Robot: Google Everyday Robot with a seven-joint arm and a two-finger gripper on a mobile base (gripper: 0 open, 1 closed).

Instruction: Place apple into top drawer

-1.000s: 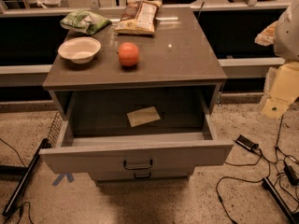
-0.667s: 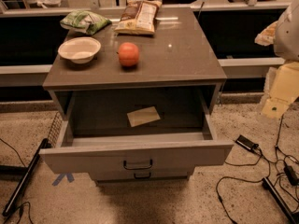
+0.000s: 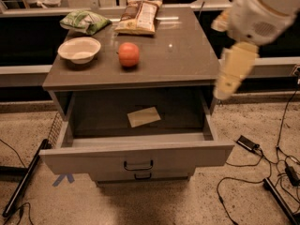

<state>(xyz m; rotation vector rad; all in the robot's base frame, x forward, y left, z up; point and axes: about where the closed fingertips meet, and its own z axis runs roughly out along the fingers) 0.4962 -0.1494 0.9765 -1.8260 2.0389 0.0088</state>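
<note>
The apple (image 3: pixel 129 54) is round and orange-red and sits on the cabinet top (image 3: pixel 187 55), left of centre. The top drawer (image 3: pixel 93 159) below it is pulled wide open, with a dark bail handle (image 3: pixel 138 165) on its front panel. A flat tan packet (image 3: pixel 144 116) lies inside the drawer. My arm is white and cream and hangs in from the upper right. My gripper (image 3: pixel 224 90) is at its lower end, above the drawer's right rear corner and beside the cabinet top's right edge. It is well to the right of the apple and holds nothing that I can see.
A white bowl (image 3: pixel 79 49) stands left of the apple. A green bag (image 3: pixel 84 21) and a snack bag (image 3: pixel 139 17) lie at the back of the top. A narrower drawer front with a handle (image 3: pixel 143 176) sits beneath. Cables (image 3: pixel 262 158) lie on the floor at the right.
My arm has swung left and forward, from beyond the cabinet's right side to over its right edge. The apple and the drawer have not moved.
</note>
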